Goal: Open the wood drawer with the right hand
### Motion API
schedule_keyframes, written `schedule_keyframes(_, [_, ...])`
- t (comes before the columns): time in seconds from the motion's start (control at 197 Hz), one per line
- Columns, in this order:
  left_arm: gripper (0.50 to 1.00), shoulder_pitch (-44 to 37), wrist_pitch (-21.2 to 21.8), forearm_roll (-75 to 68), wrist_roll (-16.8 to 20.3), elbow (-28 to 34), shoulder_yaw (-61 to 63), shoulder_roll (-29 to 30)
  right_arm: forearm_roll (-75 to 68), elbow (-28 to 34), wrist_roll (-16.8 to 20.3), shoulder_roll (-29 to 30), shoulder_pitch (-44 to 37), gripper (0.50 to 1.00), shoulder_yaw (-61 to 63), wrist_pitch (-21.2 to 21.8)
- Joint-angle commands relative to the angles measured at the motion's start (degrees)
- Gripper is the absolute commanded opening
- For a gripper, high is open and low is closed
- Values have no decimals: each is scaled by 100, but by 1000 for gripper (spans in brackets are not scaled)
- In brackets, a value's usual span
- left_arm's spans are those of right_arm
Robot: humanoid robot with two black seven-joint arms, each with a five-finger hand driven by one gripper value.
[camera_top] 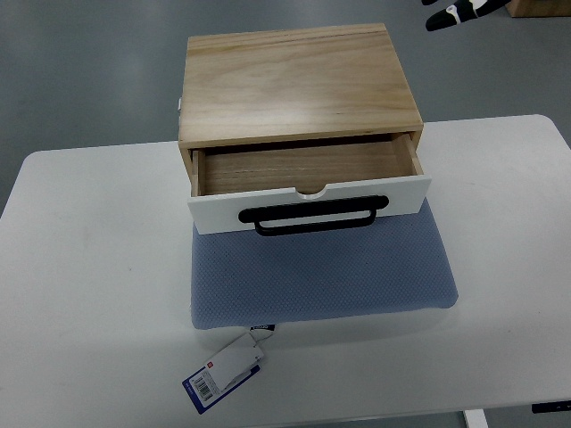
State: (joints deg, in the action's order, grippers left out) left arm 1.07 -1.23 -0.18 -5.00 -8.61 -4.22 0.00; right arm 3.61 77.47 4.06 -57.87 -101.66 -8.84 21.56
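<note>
A light wooden box [294,80] stands on a blue-grey cushion [321,272] on the white table [89,267]. Its drawer [303,169] is pulled out toward me and looks empty inside. The drawer's white front panel [401,194] carries a black bar handle [312,216]. The fingers of one of my hands show at the top right edge of the top view.
A paper tag [223,370] with a blue edge hangs from the cushion's near left corner. Beyond the table lies grey floor, with the black and white fingers of one of my hands at the top right and a brown box corner [540,7] beside them.
</note>
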Motion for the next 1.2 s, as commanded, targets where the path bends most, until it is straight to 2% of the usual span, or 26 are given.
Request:
schedule_keyframes(0.0, [1000,-2,0,0,-1,0,0,0,17,-443,15,-67,1612,926,1761,-495])
schedule_keyframes(0.117, [1000,-2,0,0,-1,0,0,0,113,-883,51,91,2958,926,3379,-803])
schedule_keyframes(0.193, [1000,-2,0,0,-1,0,0,0,122,-962,59,153,3134,926,3574,-856])
schedule_keyframes(0.198, [1000,-2,0,0,-1,0,0,0,174,-1136,68,301,3509,926,3991,-995])
schedule_keyframes(0.238, [1000,-2,0,0,-1,0,0,0,227,-1296,59,399,3784,926,4232,-1110])
schedule_keyframes(0.299, [1000,-2,0,0,-1,0,0,0,236,-1340,59,417,3838,926,4277,-1137])
schedule_keyframes(0.304, [1000,-2,0,0,-1,0,0,0,254,-1540,42,573,4099,926,4520,-1276])
schedule_keyframes(0.37, [1000,-2,0,0,-1,0,0,0,271,-1779,42,821,4426,926,4830,-1462])
schedule_keyframes(0.42, [1000,-2,0,0,-1,0,0,0,271,-1780,42,821,4426,926,4831,-1462])
schedule_keyframes(0.426, [1000,-2,0,0,-1,0,0,0,385,-1971,33,1030,4661,924,5126,-1680])
schedule_keyframes(0.456, [1000,-2,0,0,-1,0,0,0,526,-2069,33,1163,4795,924,5313,-1839])
schedule_keyframes(0.643, [1000,-2,0,0,-1,0,0,0,1106,-2421,-72,1875,5366,924,6184,-2525])
schedule_keyframes(0.694, [1000,-2,0,0,-1,0,0,0,1106,-2421,-72,1876,5367,924,6184,-2525])
schedule_keyframes(0.699, [1000,-2,0,0,-1,0,0,0,1115,-2491,-203,2006,5497,926,6315,-2586])
schedule_keyframes(0.74, [1000,-2,0,0,-1,0,0,0,1115,-2544,-371,2095,5604,926,6360,-2596])
schedule_keyframes(0.805, [1000,-2,0,0,-1,0,0,0,1115,-2553,-415,2122,5622,926,6360,-2596])
schedule_keyframes(0.811, [1000,-2,0,0,-1,0,0,0,1115,-2588,-659,2226,5743,926,6360,-2596])
schedule_keyframes(0.947, [1000,-2,0,0,-1,0,0,0,1019,-2623,-1136,2482,6096,930,6369,-2570])
schedule_keyframes(1.064, [1000,-2,0,0,-1,0,0,0,992,-2615,-1294,2649,6289,932,6369,-2543])
schedule_keyframes(1.196, [1000,-2,0,0,-1,0,0,0,1001,-2597,-1294,2859,6412,934,6360,-2534])
